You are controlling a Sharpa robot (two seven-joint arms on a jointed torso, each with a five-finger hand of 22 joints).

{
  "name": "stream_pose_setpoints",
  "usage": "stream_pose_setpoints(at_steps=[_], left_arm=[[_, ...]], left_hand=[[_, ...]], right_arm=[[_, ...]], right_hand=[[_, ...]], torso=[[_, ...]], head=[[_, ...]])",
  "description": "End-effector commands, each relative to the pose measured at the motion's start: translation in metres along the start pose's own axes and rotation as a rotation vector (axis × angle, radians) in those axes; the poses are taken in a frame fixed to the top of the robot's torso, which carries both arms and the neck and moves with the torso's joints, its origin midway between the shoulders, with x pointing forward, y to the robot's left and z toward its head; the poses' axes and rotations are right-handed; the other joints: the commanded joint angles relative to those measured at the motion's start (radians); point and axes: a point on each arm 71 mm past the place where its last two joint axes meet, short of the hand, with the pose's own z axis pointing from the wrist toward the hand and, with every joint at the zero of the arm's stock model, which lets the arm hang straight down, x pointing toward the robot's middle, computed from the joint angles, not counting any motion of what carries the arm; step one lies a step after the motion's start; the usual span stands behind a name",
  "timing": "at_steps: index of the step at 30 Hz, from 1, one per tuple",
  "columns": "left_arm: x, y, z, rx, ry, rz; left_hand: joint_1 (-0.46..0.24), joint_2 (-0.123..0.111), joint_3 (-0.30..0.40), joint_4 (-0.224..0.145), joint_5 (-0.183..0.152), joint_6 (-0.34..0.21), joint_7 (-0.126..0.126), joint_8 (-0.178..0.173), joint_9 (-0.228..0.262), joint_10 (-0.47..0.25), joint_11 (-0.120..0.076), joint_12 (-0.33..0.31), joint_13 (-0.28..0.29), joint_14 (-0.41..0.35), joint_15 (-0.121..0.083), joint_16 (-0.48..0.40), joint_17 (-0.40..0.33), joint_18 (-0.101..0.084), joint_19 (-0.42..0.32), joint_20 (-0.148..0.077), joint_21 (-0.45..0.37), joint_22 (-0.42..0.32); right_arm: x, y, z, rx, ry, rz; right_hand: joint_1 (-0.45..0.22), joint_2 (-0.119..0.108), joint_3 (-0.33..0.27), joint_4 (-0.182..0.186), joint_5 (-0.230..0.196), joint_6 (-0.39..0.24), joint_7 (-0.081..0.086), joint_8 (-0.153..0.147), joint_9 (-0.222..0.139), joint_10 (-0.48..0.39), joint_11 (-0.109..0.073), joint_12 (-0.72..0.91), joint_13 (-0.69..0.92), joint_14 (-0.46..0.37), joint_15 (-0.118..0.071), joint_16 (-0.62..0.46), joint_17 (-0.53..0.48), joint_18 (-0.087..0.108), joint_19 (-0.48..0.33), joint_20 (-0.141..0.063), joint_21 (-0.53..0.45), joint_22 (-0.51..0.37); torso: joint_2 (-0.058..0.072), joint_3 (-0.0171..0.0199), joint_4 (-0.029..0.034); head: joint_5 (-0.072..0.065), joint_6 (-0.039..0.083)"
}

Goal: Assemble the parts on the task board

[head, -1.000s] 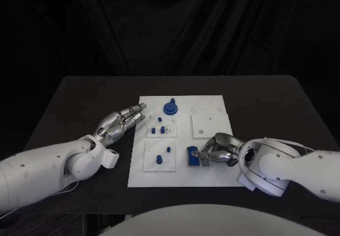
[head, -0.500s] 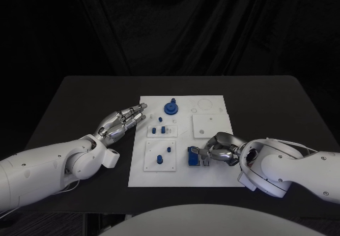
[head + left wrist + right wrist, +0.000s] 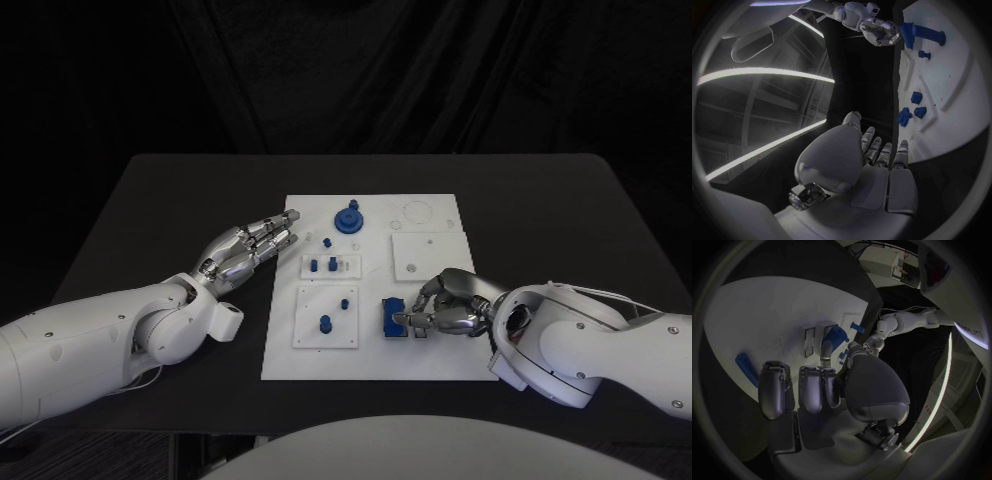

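**Seating the blue block at the board's near right**

The blue block (image 3: 392,318) lies on the white task board (image 3: 433,365), in its near right part, and my right hand (image 3: 450,312) is against its right side, fingers curled toward it. I judge I am pressing or adjusting it into place; next I need a careful push, straight down. Whether my fingers really clamp it, I cannot tell. My left hand (image 3: 248,250) hovers beside the board's left edge, fingers straight and holding nothing. The block's seat under my fingers is hidden.
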Motion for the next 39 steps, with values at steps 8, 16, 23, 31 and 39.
stream_pose_setpoints(at_steps=[8, 16, 23, 31, 39], left_arm=[[0.0013, -0.0005, -0.0001, 0.012, 0.008, -0.013], [0.0016, -0.0004, 0.0001, 0.012, 0.010, -0.015], [0.0015, -0.0003, 0.0000, 0.011, 0.011, -0.015], [0.0017, -0.0003, 0.0001, 0.011, 0.012, -0.016], [0.0016, -0.0001, 0.0002, 0.010, 0.013, -0.017]], left_hand=[[0.012, 0.001, 0.004, -0.003, 0.005, 0.000, 0.007, 0.001, 0.001, -0.001, 0.003, 0.004, 0.001, 0.001, 0.007, -0.004, -0.002, 0.010, -0.001, 0.006, 0.002, 0.001], [0.012, 0.001, 0.004, -0.003, 0.005, 0.000, 0.007, 0.001, 0.001, -0.001, 0.003, 0.004, 0.001, 0.001, 0.007, -0.004, -0.002, 0.010, -0.001, 0.006, 0.002, 0.001], [0.012, 0.001, 0.004, -0.003, 0.005, 0.000, 0.007, 0.001, 0.001, -0.001, 0.003, 0.004, 0.001, 0.001, 0.007, -0.004, -0.002, 0.010, -0.001, 0.006, 0.002, 0.001], [0.012, 0.001, 0.005, -0.004, 0.005, 0.000, 0.007, 0.001, 0.001, -0.001, 0.004, 0.004, 0.001, 0.001, 0.008, -0.004, -0.002, 0.010, -0.001, 0.007, 0.002, 0.001], [0.012, 0.001, 0.005, -0.004, 0.005, 0.000, 0.007, 0.001, 0.001, -0.001, 0.004, 0.004, 0.001, 0.001, 0.008, -0.004, -0.002, 0.010, -0.001, 0.007, 0.002, 0.001]], right_arm=[[0.0027, 0.0038, -0.0013, -0.039, 0.026, -0.059], [0.0035, 0.0032, -0.0010, -0.033, 0.029, -0.060], [0.0040, 0.0027, 0.0009, -0.028, 0.035, -0.066], [0.0027, 0.0012, 0.0035, -0.024, 0.027, -0.066], [0.0012, 0.0001, 0.0046, -0.025, 0.015, -0.061]], right_hand=[[0.035, 0.016, -0.055, 0.000, -0.056, -0.035, -0.019, 0.146, 0.129, 0.105, -0.022, 0.003, 0.263, 0.087, -0.023, -0.004, 0.170, 0.007, 0.056, -0.021, -0.003, 0.222], [0.041, 0.025, -0.064, -0.001, -0.078, -0.037, -0.024, 0.169, 0.151, 0.105, -0.027, 0.003, 0.263, 0.087, -0.026, -0.003, 0.170, 0.007, 0.057, -0.025, -0.002, 0.223], [0.080, 0.037, -0.065, -0.007, -0.021, -0.045, -0.029, 0.183, 0.168, 0.105, -0.031, 0.003, 0.263, 0.086, -0.031, -0.004, 0.169, 0.007, 0.057, -0.029, -0.003, 0.222], [0.132, 0.050, -0.064, -0.014, 0.033, -0.051, -0.032, 0.185, 0.177, 0.105, -0.034, 0.003, 0.263, 0.086, -0.033, -0.004, 0.169, 0.007, 0.057, -0.032, -0.003, 0.222], [0.165, 0.062, -0.061, -0.015, 0.068, -0.053, -0.033, 0.183, 0.178, 0.105, -0.035, 0.003, 0.263, 0.087, -0.034, -0.003, 0.171, 0.007, 0.057, -0.033, -0.003, 0.223]], torso=[[0.000, 0.0001, -0.0010], [0.000, -0.0003, 0.0009], [0.000, -0.0003, -0.0003], [0.000, -0.0009, 0.0017], [0.000, -0.0005, 0.0012]], head=[[0.002, 0.000], [0.001, 0.000], [0.004, 0.000], [0.004, 0.000], [0.005, 0.000]])
